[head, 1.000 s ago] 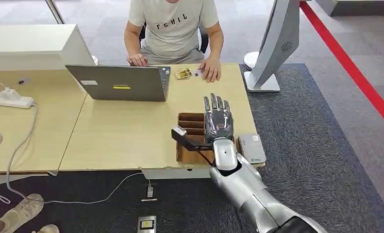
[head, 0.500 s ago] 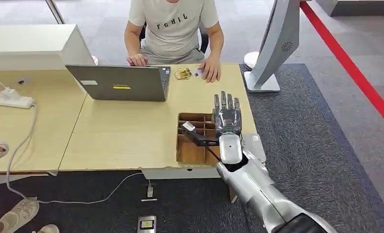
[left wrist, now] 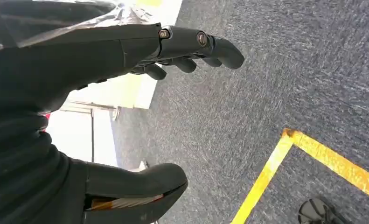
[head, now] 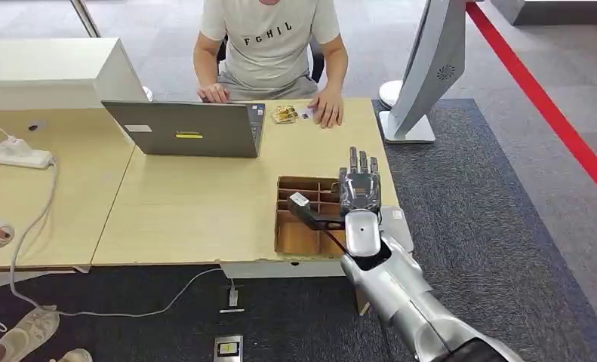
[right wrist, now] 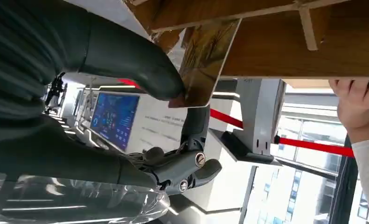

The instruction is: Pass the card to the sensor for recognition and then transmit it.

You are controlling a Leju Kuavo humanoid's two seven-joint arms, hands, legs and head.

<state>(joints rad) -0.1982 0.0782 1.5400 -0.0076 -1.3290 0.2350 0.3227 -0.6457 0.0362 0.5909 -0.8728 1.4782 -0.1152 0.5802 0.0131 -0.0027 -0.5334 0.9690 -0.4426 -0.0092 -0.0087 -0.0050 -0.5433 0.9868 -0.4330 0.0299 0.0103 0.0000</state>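
Card [right wrist: 205, 56] pinched by the right hand [head: 358, 192] above the box [head: 299, 235] near the table's front right corner; next, judged: lower it onto the reader [head: 395, 226] beside the box; left hand [left wrist: 126, 116] hangs empty.

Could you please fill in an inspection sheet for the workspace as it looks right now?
Surface: wooden table, mostly bare in the middle.
Job's things: card pinched by the right hand over the cardboard tray; grey sensor beside the tray.
Clutter: laptop, small items by a person's hand.
Hands: right holds the card; left hand hangs over carpet, holding nothing.
Cables: power strip with a cable running off the table edge.
Surroundings: seated person, white stand, red barrier belt.
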